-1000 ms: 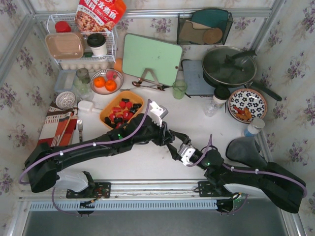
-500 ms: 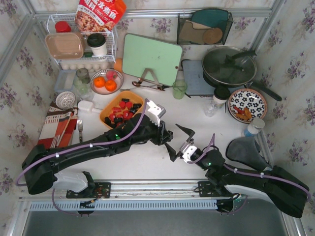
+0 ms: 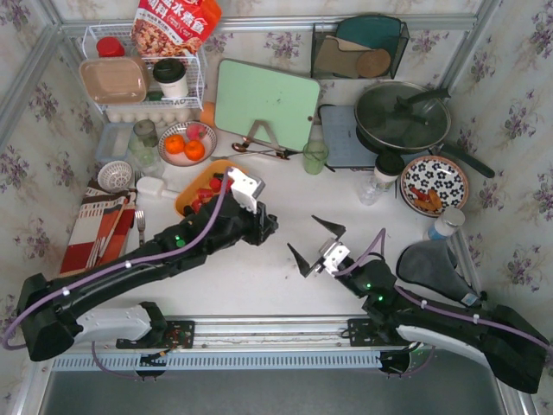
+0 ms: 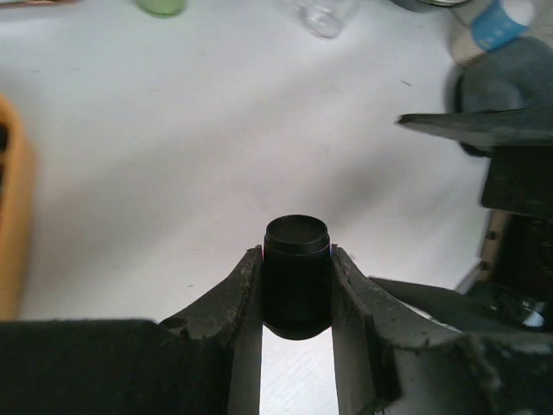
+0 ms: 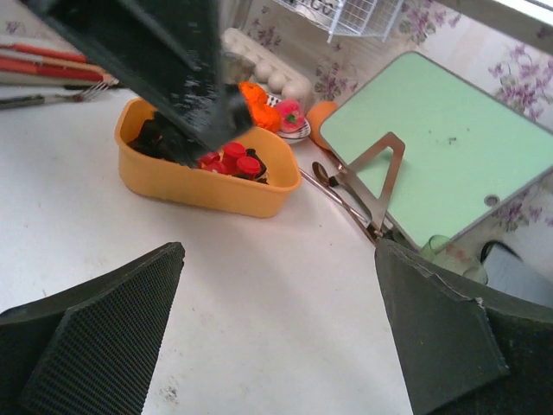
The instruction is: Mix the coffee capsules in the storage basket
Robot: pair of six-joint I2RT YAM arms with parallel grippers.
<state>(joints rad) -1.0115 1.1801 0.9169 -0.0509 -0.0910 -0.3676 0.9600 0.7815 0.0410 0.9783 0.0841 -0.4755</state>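
Left gripper (image 4: pixel 296 257) is seen clamped on one black capsule (image 4: pixel 296 235). The pod is pinched upright between the two fingers (image 4: pixel 246 294), flat top up, and is held above the bare white table (image 4: pixel 216 112). Nothing else is touched by it, as far as can be made out.

In the left wrist view only a sliver of the storage basket (image 4: pixel 12 216) is caught, at the far left edge, so the held pod is clearly outside the basket and apart from it. From the top camera the left gripper (image 3: pixel 266 225) is found just past the basket's right corner, and a good part of the storage basket (image 3: pixel 183 201) is covered by the arm. The rest of the coffee capsules (image 3: pixel 207 192) are still piled inside, red and black together.

Right gripper (image 3: pixel 301 233) is spread wide with nothing in it, held over the table near the left gripper, with a gap between them. Through its own camera the right gripper (image 5: pixel 278 251) is seen aimed toward the storage basket (image 5: pixel 203 188), which is set well ahead and to the left. Red pods (image 5: pixel 235 159) can be seen inside, with the darker ones partly hidden behind the left arm. Off to the right, a green cutting board (image 5: pixel 432 138) is propped on a stand.
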